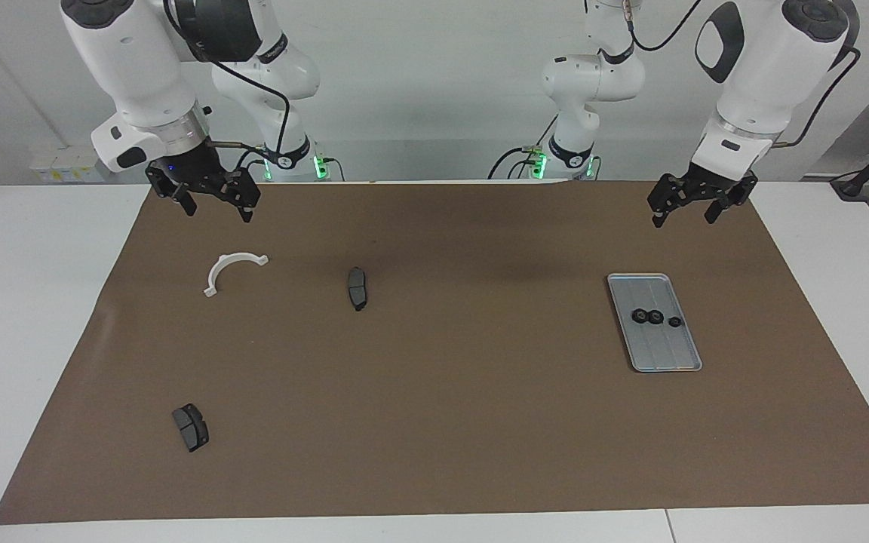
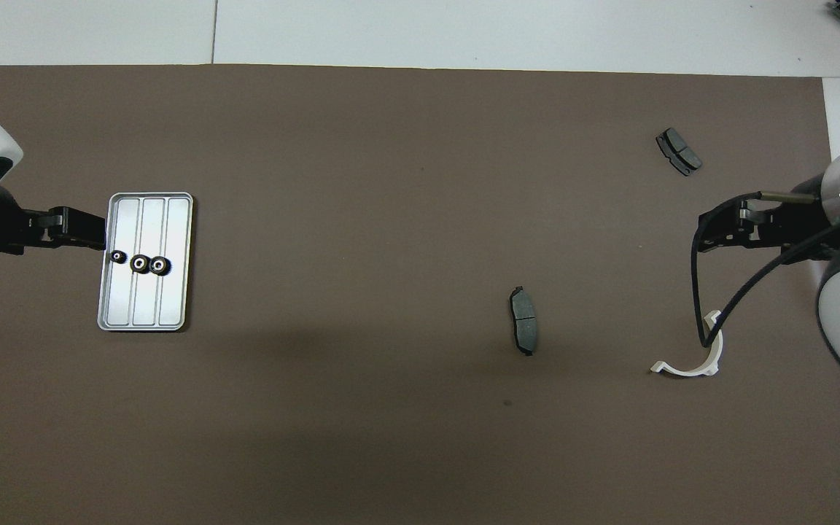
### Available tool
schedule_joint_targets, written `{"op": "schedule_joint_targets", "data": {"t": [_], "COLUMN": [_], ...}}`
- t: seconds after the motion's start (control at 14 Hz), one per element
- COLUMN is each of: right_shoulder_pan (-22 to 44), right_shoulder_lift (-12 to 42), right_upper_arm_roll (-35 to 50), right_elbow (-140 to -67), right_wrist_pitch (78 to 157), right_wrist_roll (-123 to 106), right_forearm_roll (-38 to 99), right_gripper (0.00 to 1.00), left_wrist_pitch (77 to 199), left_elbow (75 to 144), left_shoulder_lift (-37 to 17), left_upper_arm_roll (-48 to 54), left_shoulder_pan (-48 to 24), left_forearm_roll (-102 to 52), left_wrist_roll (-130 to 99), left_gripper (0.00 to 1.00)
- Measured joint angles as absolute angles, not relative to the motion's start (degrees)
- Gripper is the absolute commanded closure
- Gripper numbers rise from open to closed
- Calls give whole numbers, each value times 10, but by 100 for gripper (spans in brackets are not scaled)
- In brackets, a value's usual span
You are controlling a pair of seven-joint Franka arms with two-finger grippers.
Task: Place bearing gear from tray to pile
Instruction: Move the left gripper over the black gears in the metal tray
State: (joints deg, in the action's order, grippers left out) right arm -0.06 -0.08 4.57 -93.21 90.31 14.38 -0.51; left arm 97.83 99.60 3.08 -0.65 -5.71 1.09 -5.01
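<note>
Brown mat point(image 1: 434, 422) over a white table point(image 1: 27, 317), pale wall at the robots' end

Left gripper point(image 1: 682, 210) raised over the mat's edge at the left arm's end, fingers spread wide, nothing between them; arm waiting. From overhead its fingertips overlap the rim of the tray point(image 1: 634, 339), but the facing view shows it well above the surface and touching nothing. Tray lies flat on the mat, farther from the robots than the gripper's spot. Three small black gears point(image 2: 140, 263) sit in a row across the tray's grooves: two larger ones touching, a smaller one just beside them. No gears lie loose on the mat

Right gripper point(image 1: 216, 205) raised over the mat at the right arm's end, also fully open and empty. White half-ring bracket point(image 1: 232, 270) lies on the mat near it. One dark brake pad point(image 1: 357, 288) sits mid-mat, toward the bracket. Second brake pad point(image 1: 190, 427) rests farthest from the robots, at the right arm's end
</note>
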Motion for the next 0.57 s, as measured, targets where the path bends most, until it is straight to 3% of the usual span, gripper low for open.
{"op": "schedule_joint_targets", "data": {"t": [0.29,0.57], "right_shoulder_pan": [-1,-1], "right_shoulder_lift": [-1,-1], "right_upper_arm_roll": [46,46], "right_elbow": [-932,-932], "right_wrist_pitch": [903,903], "right_wrist_roll": [144,144], "right_forearm_roll": [-5,-5], "right_gripper": [0,0], "left_wrist_pitch": [999,1109], "left_elbow": [1010,1114], "left_shoulder_lift": [33,50], "left_upper_arm_roll": [-8,-12], "left_shoulder_pan": [-55,-47], "left_forearm_roll": [12,12], "left_wrist_roll": [-47,-16], "left_gripper": [0,0]}}
